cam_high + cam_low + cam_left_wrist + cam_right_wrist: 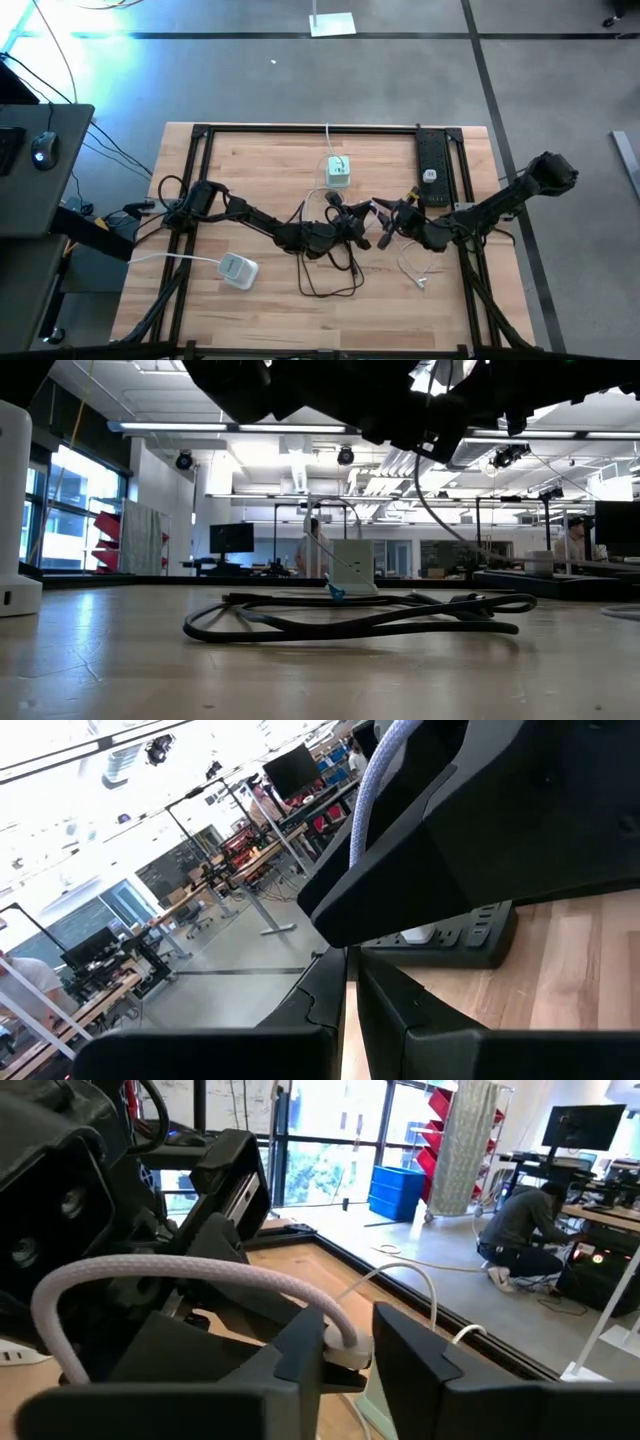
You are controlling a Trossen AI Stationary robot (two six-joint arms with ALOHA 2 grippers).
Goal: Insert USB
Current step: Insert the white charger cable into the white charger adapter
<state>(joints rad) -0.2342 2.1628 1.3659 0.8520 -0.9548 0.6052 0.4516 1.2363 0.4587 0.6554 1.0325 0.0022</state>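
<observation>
No readable writing is seen. The braided cable's plug (345,1348) is between the right gripper's closing fingers; the left gripper (350,1010) is closed, holding its end.

I see a pale, smooth wood table (270,160) with a faint sheen, a woven cloth-sheathed cable (180,1275), matt black plastic fingers (405,1355), and a smooth white plastic charger (339,172).

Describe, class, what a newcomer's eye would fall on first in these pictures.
Two dark arms meet over the table's middle, the left gripper and right gripper close together above a looped black cable. The left gripper holds a braided white cable, the right closing on it. Just behind them sits a small pale green charger block.
</observation>
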